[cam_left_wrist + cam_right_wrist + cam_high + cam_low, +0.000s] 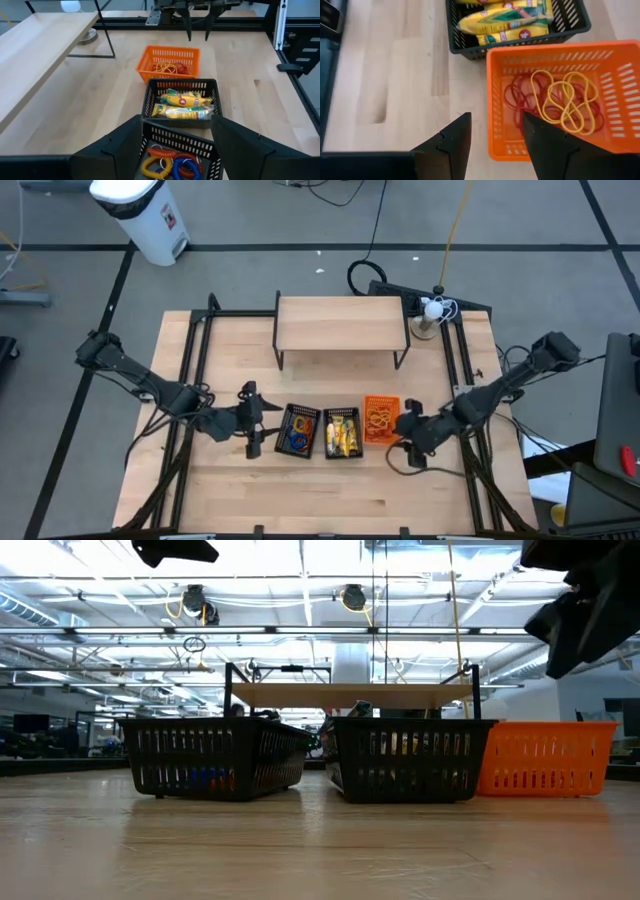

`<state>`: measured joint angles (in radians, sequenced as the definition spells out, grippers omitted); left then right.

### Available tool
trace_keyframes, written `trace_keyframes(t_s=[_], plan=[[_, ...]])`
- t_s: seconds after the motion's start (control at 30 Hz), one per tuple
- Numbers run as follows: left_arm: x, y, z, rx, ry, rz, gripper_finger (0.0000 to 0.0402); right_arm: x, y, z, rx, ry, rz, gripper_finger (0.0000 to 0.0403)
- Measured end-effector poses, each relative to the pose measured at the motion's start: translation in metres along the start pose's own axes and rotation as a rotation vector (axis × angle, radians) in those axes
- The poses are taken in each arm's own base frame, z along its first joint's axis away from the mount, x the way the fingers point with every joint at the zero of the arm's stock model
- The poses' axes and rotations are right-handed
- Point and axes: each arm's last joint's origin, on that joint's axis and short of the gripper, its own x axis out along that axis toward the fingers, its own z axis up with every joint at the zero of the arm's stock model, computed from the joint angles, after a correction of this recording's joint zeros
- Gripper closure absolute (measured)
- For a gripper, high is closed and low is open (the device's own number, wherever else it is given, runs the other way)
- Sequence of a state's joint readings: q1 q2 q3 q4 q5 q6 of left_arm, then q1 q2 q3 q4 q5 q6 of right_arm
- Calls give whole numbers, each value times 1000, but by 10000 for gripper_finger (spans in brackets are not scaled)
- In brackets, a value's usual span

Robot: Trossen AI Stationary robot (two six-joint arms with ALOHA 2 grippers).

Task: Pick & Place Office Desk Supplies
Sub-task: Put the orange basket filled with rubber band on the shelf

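Three small baskets stand in a row on the table. The left black basket (298, 432) (176, 159) holds blue, yellow and red coiled loops. The middle black basket (343, 434) (182, 102) holds yellow oblong packs. The orange basket (381, 418) (560, 95) holds thin red and yellow rubber bands (560, 100). My left gripper (258, 423) (175, 150) is open and hovers over the left black basket's left end. My right gripper (405, 430) (495, 145) is open and hovers over the orange basket's near right edge. In the low view both grippers (175, 550) (590, 610) hang well above the baskets.
A raised wooden shelf (340, 325) on black legs stands at the table's far side, with a white round object (432, 308) beside its right end. Black rails run along both sides of the table. Bare wood lies in front of the baskets (330, 490).
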<state>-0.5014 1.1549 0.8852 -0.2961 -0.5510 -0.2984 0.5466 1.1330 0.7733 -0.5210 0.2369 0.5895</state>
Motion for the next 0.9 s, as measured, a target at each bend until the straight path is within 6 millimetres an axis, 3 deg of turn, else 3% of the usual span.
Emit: trace_keyframes(t_s=[0.4,0.9], plan=[[1,2,1,-58,-3,17,165,34,3,-4,114,145,-81,239],[4,8,2,-100,-10,57,165,40,4,-6,154,178,-81,239]])
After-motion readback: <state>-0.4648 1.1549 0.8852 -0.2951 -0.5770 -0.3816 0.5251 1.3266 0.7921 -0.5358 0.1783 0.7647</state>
